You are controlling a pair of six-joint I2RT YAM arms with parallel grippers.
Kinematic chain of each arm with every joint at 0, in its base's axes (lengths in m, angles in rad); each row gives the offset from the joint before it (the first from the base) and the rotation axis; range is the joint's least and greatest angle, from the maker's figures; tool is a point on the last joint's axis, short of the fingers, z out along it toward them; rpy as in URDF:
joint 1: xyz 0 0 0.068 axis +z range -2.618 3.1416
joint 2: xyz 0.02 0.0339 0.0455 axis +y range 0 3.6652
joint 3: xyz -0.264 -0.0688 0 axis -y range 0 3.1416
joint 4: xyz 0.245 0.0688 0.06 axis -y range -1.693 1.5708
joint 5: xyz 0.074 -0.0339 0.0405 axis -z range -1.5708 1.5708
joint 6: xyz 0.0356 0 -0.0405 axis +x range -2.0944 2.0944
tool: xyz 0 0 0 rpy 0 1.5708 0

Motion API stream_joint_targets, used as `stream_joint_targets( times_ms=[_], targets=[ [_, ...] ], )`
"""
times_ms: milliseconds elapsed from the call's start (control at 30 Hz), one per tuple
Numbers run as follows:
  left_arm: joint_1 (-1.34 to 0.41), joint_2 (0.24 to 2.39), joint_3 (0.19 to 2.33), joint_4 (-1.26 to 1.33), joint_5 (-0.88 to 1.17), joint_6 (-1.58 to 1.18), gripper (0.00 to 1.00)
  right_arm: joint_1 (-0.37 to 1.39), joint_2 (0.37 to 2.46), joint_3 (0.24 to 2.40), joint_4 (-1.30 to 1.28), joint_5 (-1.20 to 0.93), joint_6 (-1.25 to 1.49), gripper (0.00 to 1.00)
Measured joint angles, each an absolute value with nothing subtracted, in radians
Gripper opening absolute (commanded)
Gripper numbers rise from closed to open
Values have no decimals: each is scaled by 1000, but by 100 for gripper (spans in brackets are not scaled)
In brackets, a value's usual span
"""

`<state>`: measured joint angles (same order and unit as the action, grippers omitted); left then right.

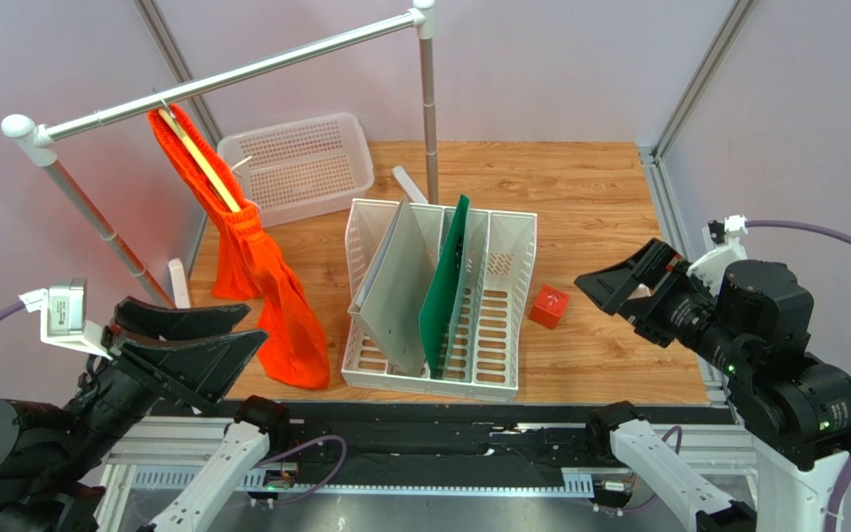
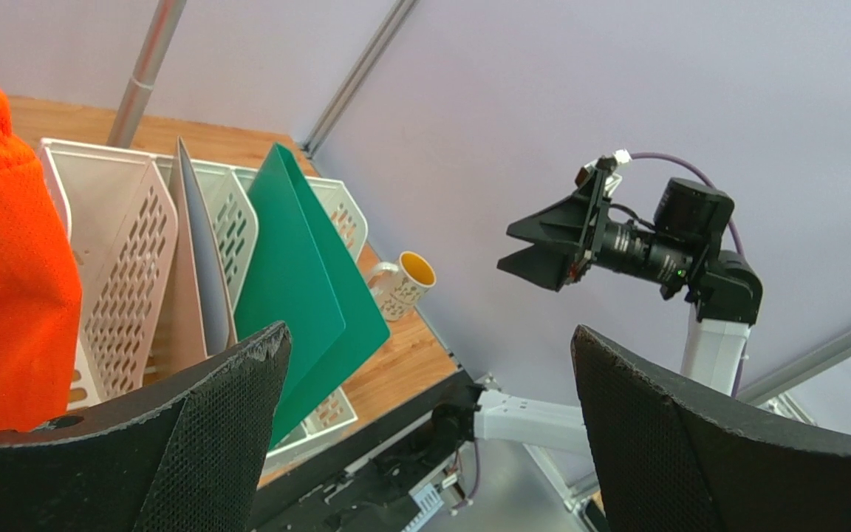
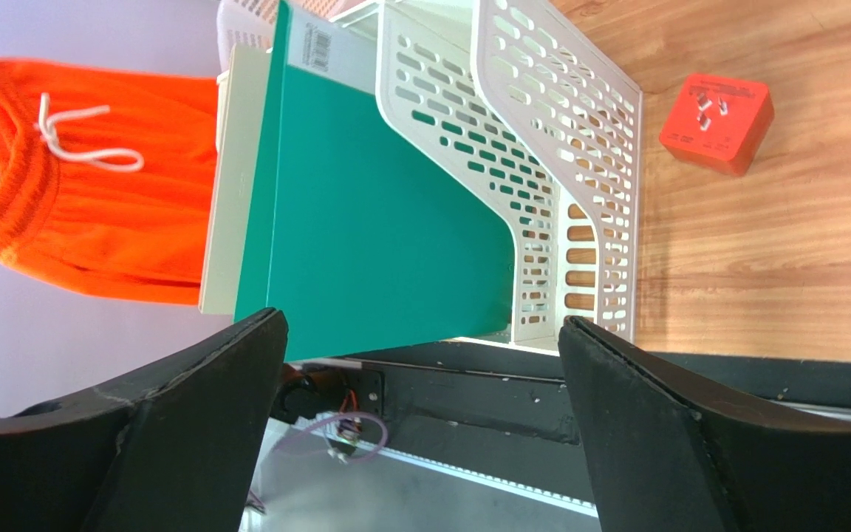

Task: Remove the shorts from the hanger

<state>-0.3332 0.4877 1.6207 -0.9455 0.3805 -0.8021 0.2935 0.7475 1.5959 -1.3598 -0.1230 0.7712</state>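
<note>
Nothing done yet from where I sit: the shorts (image 1: 258, 277) hang on the hanger (image 1: 199, 161) off the rail (image 1: 286, 55), left fingers (image 1: 202, 360) and right fingers (image 1: 616, 286) both spread wide, holding nothing.

Pale lilac walls (image 1: 574, 67) close in a wooden table (image 1: 596, 200) of warm plank grain at the back and both sides, thin grey metal struts (image 1: 699, 72) climb the corners, and the light is soft and even.
</note>
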Motion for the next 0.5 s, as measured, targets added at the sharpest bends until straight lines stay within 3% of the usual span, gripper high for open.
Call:
stream_joint_targets(
  times_ms=[200,333,500],
  targets=[
    [-333,535,1641,-905,332,-830,98,294,750,1596,-1292,-191,681,100],
    [-333,569,1647,-932,283,-858,89,294,793,1612,-1206,-270,626,100],
    [-333,642,1704,-1018,253,-851,79,294,1013,1791,-1123,-354,528,100]
  ],
)
